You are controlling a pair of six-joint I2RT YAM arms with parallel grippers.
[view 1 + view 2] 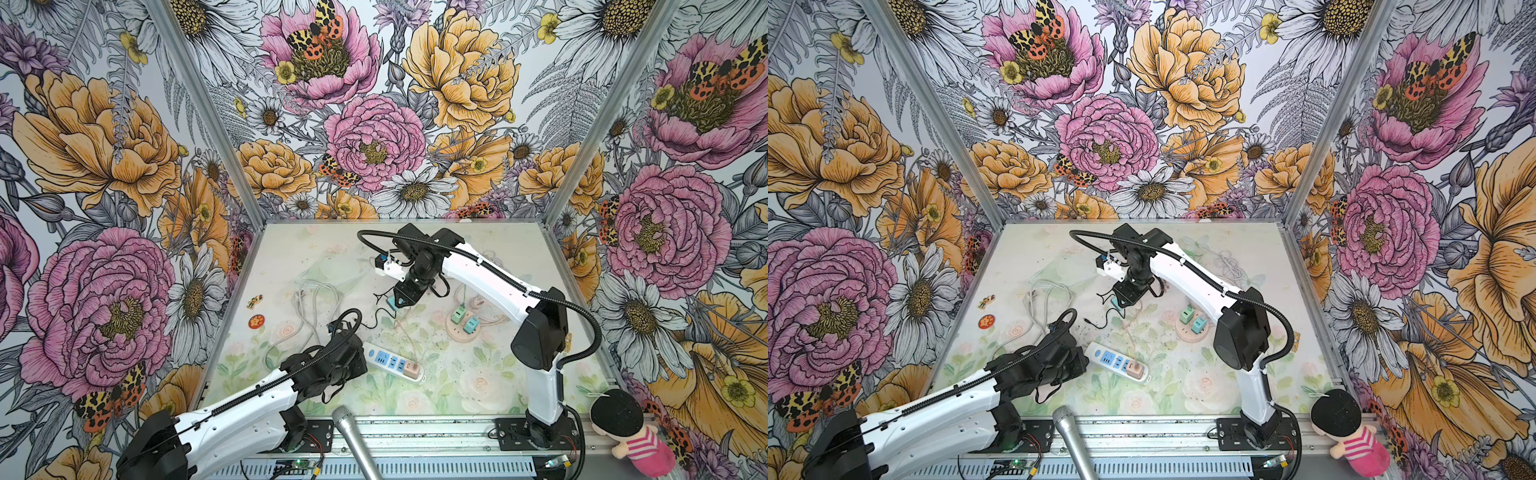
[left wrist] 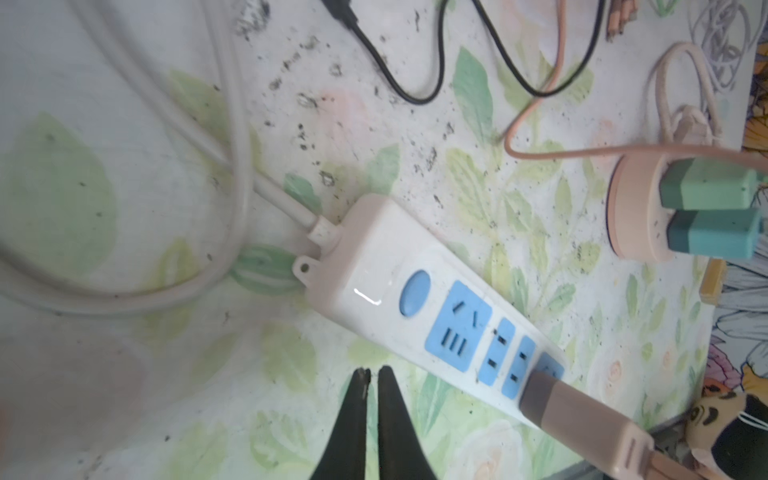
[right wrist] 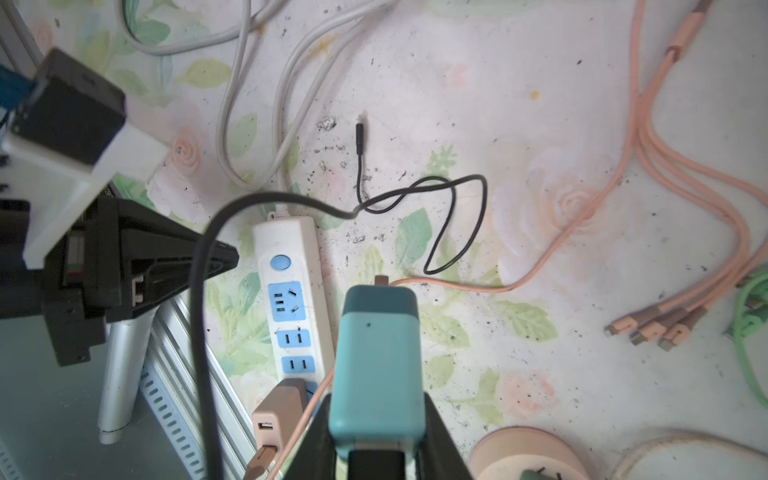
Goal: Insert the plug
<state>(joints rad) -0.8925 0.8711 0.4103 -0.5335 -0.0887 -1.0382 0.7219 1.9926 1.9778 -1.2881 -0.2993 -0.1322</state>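
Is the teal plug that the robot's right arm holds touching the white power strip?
Apart. In a top view the teal plug, held by the right gripper, is well away from the white power strip, with bare mat between.

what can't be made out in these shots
teal plug prongs: right wrist view, mostly hidden by its own body; too small in both top views.
left fingers: both top views, hidden under the wrist of the left arm.
power strip end socket: left wrist view, covered by the beige adapter.

no legible text, no brands, no numbers
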